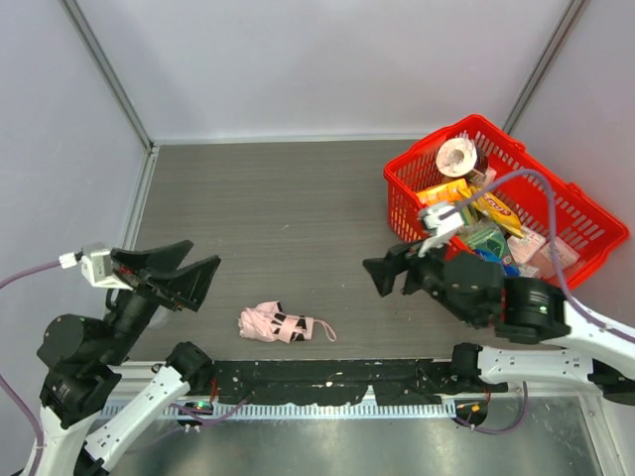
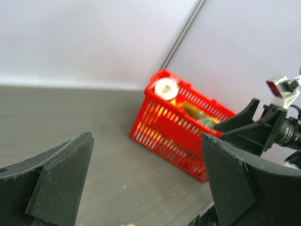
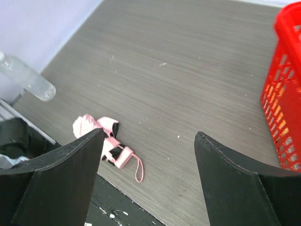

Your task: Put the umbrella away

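The pale pink umbrella (image 1: pixel 275 323) lies folded on the grey table near the front edge, its handle and thin wrist loop pointing right. It also shows in the right wrist view (image 3: pixel 111 141), partly behind my left finger there. My left gripper (image 1: pixel 183 276) is open and empty, above the table to the left of the umbrella. My right gripper (image 1: pixel 385 273) is open and empty, to the right of the umbrella and in front of the red basket (image 1: pixel 585 212). The left wrist view shows the basket (image 2: pixel 165 136) and the right arm, not the umbrella.
The red basket at the back right holds several packets and a tape roll (image 1: pixel 457 156). Grey walls close the table at the back and sides. A black strip (image 1: pixel 327 375) runs along the front edge.
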Controlling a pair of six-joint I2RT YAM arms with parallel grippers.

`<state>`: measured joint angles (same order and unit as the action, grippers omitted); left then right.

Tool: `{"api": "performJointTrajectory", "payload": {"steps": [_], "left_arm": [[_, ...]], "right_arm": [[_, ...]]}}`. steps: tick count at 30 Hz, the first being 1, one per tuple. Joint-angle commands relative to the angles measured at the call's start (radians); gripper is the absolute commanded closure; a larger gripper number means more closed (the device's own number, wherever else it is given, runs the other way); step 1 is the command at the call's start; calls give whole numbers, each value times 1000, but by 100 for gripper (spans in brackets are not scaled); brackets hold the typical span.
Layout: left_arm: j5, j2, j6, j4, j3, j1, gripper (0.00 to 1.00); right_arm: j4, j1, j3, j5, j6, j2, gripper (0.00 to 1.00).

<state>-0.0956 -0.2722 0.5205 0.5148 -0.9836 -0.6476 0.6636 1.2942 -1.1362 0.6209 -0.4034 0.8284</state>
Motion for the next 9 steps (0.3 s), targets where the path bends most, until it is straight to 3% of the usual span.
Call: {"api": "performJointTrajectory", "payload": {"steps": [1,6,9], "left_arm": [[10,89,1,-298,60,0,0],[-47,143,3,-360,88,2,0],[-49,148,9,-358,77,2,0]], "right_arm": [[-8,4,-14,109,-34,-130,18],[-223,2,82,63,70,-271,18],[-260,4,108,66,119,-269,18]]}}
